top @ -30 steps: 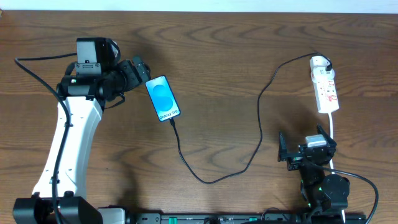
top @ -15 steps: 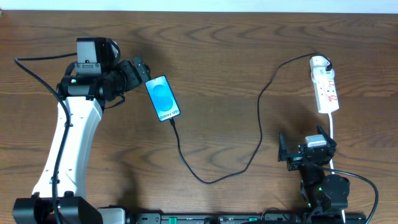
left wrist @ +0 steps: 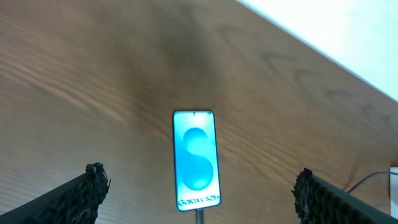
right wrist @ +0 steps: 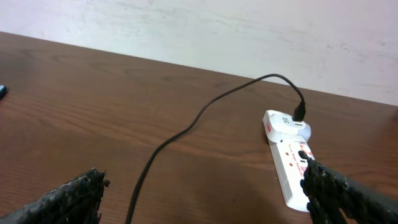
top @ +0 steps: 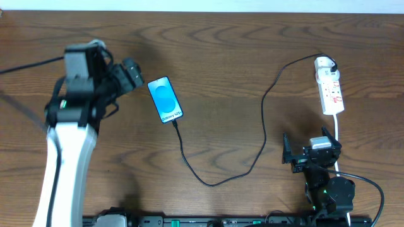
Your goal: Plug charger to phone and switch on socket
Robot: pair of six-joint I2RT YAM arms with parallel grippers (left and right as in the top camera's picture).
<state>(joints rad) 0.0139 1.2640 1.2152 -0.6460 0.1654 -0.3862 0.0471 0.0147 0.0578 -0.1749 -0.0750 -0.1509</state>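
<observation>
The phone (top: 165, 99) lies flat on the wooden table, blue screen lit; it also shows in the left wrist view (left wrist: 195, 160). The black charger cable (top: 222, 178) is plugged into the phone's near end and runs in a loop across the table to the white socket (top: 330, 91) at the right, where its plug sits at the far end (right wrist: 300, 112). My left gripper (top: 131, 69) is open and empty, a short way left of the phone (left wrist: 199, 193). My right gripper (top: 304, 156) is open and empty near the front edge, below the socket (right wrist: 202, 193).
The socket's white cord (top: 338, 135) runs toward the front edge past my right arm. A pale wall (right wrist: 199, 25) rises behind the table's far edge.
My left arm has pulled back to the left, away from the phone, and its gripper now stands further from it. The phone, cable and right arm have not moved.
</observation>
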